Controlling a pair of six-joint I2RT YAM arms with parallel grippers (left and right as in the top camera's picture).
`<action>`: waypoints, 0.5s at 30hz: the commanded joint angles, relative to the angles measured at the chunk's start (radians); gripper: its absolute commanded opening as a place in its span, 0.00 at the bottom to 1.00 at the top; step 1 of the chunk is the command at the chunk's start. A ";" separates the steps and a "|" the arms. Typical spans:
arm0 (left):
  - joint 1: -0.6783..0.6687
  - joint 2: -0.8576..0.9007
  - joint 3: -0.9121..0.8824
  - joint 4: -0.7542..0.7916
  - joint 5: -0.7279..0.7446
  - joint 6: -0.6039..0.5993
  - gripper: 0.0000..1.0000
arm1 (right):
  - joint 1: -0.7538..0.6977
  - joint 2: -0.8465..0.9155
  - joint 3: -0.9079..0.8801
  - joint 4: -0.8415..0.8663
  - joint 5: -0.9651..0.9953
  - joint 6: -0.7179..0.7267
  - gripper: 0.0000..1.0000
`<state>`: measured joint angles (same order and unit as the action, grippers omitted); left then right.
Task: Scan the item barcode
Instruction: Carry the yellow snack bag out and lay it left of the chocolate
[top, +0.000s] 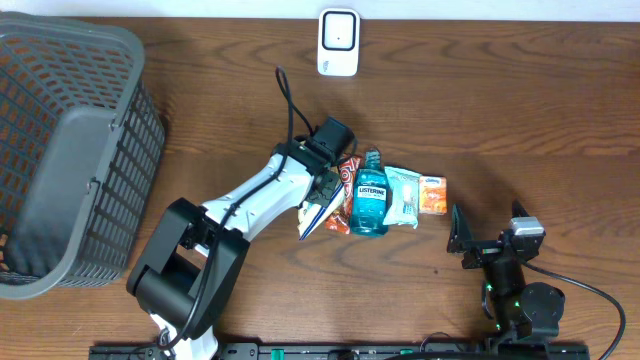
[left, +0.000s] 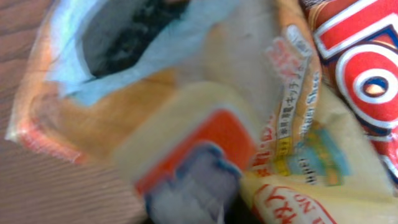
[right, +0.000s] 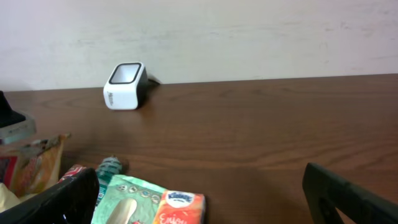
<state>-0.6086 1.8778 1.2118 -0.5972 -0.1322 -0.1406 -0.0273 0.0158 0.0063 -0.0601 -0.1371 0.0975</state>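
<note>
From the left I count one grey basket (top: 120, 40) on the bench (top: 500, 100). My left jaws are down on a heap of five items mid-bench. The wrist view is a blur, so I cannot tell whether they grip or hang slack. Filling that view is one yellow snack bag (left: 292, 143), at the heap's left edge. One white scanner (top: 338, 42) stands at the far edge, well apart. Then one red-and-white packet (top: 348, 170), one blue mouthwash bottle (top: 370, 200), one white-and-blue pack and one tissue pack (top: 418, 192). My right jaws, lower right, are spread wide, holding nothing.
</note>
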 joint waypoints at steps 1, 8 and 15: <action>0.003 -0.018 0.004 -0.019 -0.106 0.009 0.82 | 0.008 -0.003 -0.001 -0.004 0.004 -0.009 0.99; 0.003 -0.146 0.077 -0.041 -0.232 0.010 0.98 | 0.008 -0.003 -0.001 -0.004 0.004 -0.009 0.99; 0.003 -0.368 0.173 0.141 -0.307 0.077 0.98 | 0.008 -0.003 -0.001 -0.004 0.004 -0.009 0.99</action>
<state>-0.6060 1.6035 1.3235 -0.5083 -0.3740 -0.1188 -0.0273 0.0158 0.0063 -0.0601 -0.1368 0.0971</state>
